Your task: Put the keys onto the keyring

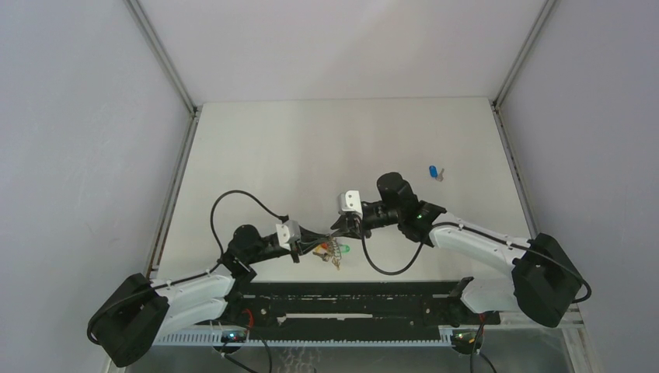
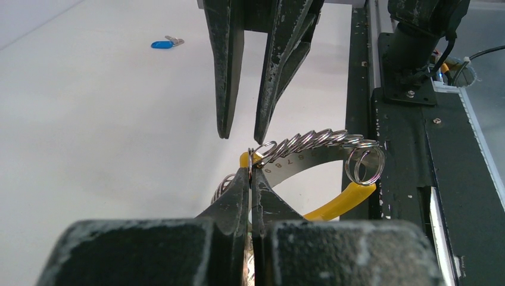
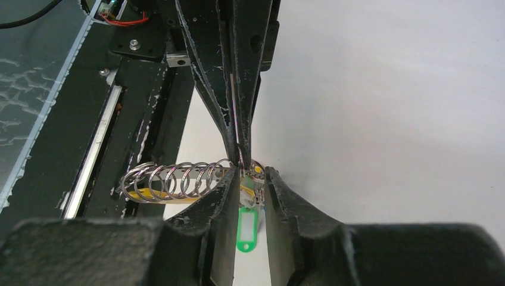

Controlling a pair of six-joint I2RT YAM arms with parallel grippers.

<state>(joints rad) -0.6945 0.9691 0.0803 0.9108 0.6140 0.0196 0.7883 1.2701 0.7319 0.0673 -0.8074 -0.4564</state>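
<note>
Left wrist: keyring (image 2: 309,140) pinched in left gripper (image 2: 251,174).

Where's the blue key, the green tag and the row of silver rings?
blue key (image 2: 159,44), left wrist view, its blue cap.
green tag (image 3: 246,245), right wrist view, bottom edge.
row of silver rings (image 2: 304,142), left wrist view, middle coils.

Keyring (image 1: 332,250) at front centre of the desk (image 1: 311,148), left hand (image 1: 309,244) on its left, right hand (image 1: 340,231) just behind it. Loose key (image 1: 434,172) lies well apart, back right.
</note>
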